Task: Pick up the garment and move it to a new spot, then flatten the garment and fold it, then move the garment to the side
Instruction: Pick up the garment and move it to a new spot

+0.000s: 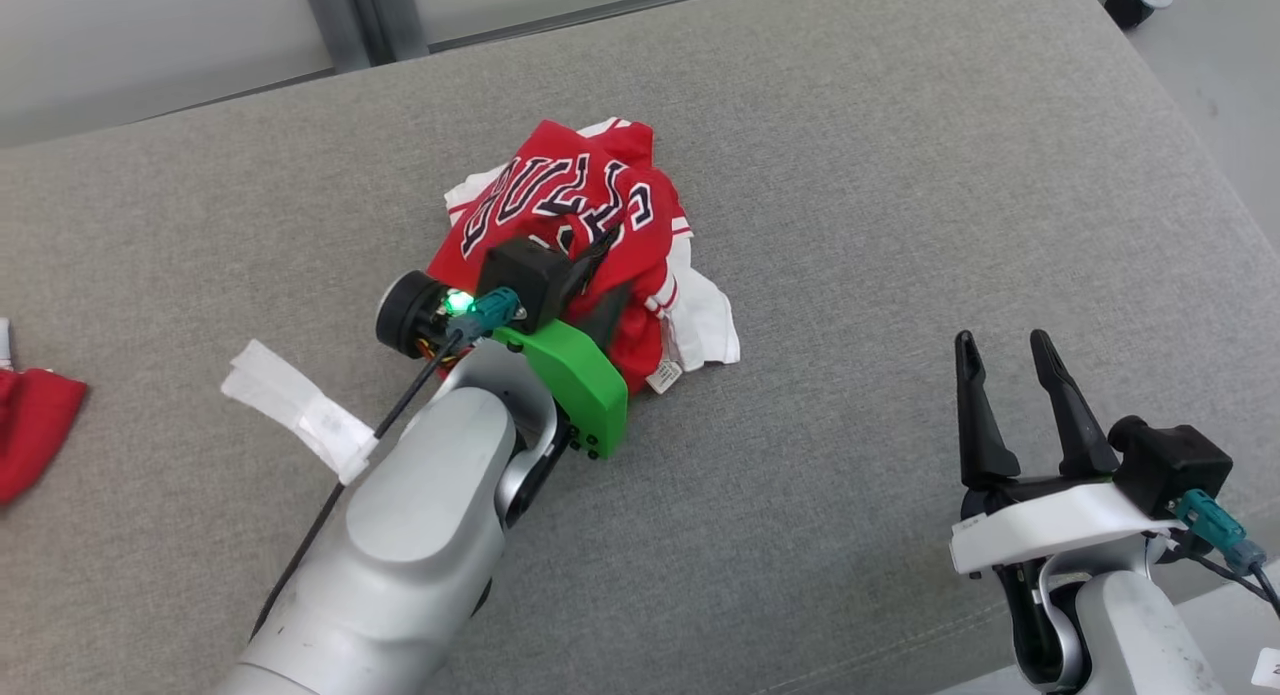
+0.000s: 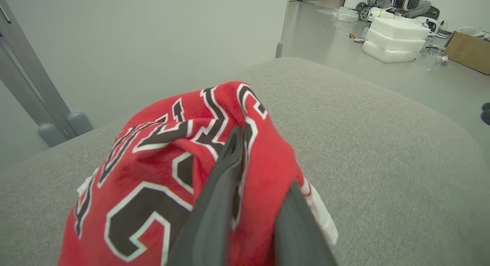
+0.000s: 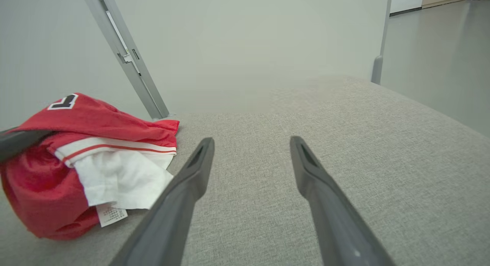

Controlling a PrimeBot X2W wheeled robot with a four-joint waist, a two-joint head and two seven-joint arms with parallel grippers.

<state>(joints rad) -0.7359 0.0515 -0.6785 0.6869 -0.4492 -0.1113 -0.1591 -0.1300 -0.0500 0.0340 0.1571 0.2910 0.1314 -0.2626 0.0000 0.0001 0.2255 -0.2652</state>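
Observation:
The garment [image 1: 570, 195] is a red jersey with black-and-white lettering and white trim, lying bunched in a heap at the middle of the grey padded surface [image 1: 900, 225]. My left gripper [image 1: 605, 270] presses into the heap's near side. In the left wrist view the garment [image 2: 153, 162] bulges around my left gripper [image 2: 264, 159], and a fold of red cloth is pinched between the two fingers. My right gripper [image 1: 1005, 345] stands open at the lower right, well clear of the heap. In the right wrist view the garment [image 3: 57, 174] lies left of the open right gripper [image 3: 250, 141].
Another red cloth [image 1: 30, 425] lies at the surface's left edge. A white tag [image 1: 300, 405] hangs on my left arm's cable. Beyond the surface's far edge are a grey wall and a metal post [image 3: 126, 55]. White foam blocks [image 2: 396, 40] and a cardboard box [image 2: 469, 49] sit on the floor.

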